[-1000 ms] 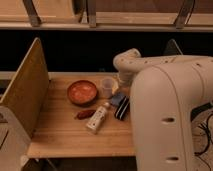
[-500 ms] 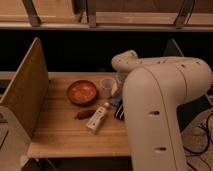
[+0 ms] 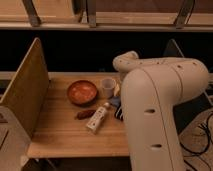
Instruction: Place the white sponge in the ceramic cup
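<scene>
White sponge [image 3: 115, 102] is not in the ceramic cup [image 3: 108, 87] yet. It shows as a pale cream patch lying just right of the cup.

From where I stand, the robot's arm [image 3: 160, 110] has swollen across the right of my view over the last second. It has leaned further in toward the cup, while nothing on the counter [image 3: 60, 135] has shifted. I take that as the reach for the sponge being under way, with the pick not yet made.

The arm rises in one thick white column, bends at a rounded joint up and right of the cup, then drops toward the counter. The orange bowl [image 3: 82, 92] sits just left of the cup, and the white bottle [image 3: 98, 119] lies nearer me than the cup. A black block [image 3: 119, 113] peeks out nearer me than the sponge. The gripper [image 3: 118, 93] hangs just right of the cup, over the sponge and mostly hidden by the arm. I cannot tell its state.
</scene>
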Action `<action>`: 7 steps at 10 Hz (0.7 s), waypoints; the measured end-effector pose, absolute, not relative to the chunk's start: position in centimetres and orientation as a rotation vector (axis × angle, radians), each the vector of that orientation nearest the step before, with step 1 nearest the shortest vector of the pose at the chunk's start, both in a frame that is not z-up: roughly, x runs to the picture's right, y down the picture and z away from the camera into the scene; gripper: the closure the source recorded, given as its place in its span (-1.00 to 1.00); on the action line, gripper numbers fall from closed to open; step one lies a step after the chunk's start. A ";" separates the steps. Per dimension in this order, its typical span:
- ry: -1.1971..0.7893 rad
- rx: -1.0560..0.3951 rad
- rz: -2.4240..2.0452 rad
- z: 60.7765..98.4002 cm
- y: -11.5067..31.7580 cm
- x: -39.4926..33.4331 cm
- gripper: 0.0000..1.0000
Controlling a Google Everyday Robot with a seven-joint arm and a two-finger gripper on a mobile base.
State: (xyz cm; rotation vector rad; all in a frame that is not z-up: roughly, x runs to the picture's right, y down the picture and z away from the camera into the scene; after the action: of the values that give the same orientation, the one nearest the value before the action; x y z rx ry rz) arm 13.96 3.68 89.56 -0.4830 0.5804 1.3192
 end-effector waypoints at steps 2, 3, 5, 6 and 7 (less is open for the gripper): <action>0.609 -0.502 1.320 90.7 4.3 13.9 -0.60; 0.610 -0.518 1.319 91.0 4.5 13.5 -0.60; 0.596 -0.557 1.294 91.9 4.8 12.2 -0.60; 0.592 -0.576 1.279 92.3 5.1 11.4 -0.60; 0.588 -0.601 1.274 92.6 5.5 10.8 -0.60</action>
State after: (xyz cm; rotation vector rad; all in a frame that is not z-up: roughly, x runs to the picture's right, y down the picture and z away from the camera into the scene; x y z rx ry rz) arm 10.85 5.51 92.61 -0.6011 0.5880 1.2736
